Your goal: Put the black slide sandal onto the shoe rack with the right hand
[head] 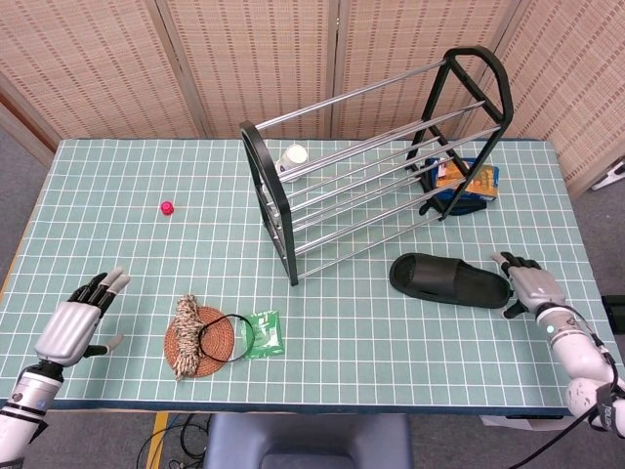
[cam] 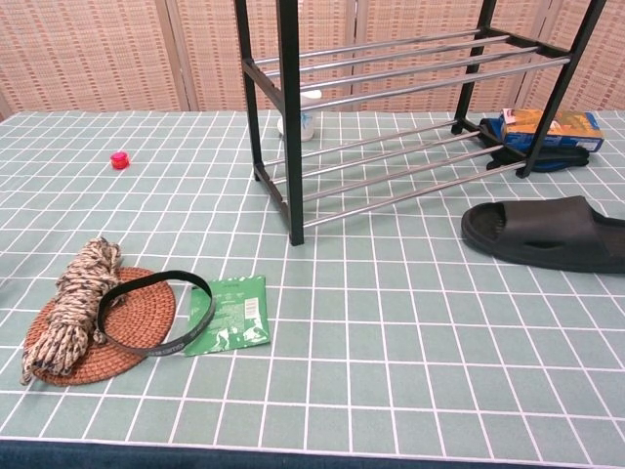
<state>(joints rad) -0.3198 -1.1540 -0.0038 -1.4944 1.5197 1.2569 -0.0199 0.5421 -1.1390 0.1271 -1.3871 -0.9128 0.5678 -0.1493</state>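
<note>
Two robot hands are showing in the head view. The grey and black right hand [head: 524, 283] is hovering low near the right edge of the table, fingers spread apart and holding nothing, its fingertips reaching toward the heel end of the black rubber slide sandal [head: 450, 279]; whether they are touching it cannot be told. The left hand [head: 74, 324] is hovering open by the front left corner, fingers pointing away from the robot. The table's green cloth with a white grid [head: 146, 156] is covering the whole top, and woven tan screens [head: 254, 59] are standing behind it. The sandal is lying flat on the cloth, just in front of the black-framed shoe rack with silver rails [head: 376, 161], which is standing diagonally toward the far right corner. A blue and orange packet [head: 466, 182] is sitting behind the rack's right end, and a small red cap [head: 167, 207] is lying toward the far left. A round woven mat bearing a coil of rope [head: 198, 337] is resting near the front edge.

From the chest view, neither hand is appearing. The sandal [cam: 547, 233] is lying against the right edge of the picture, in front of the rack [cam: 410, 107], with the mat [cam: 93, 318] at front left.
</note>
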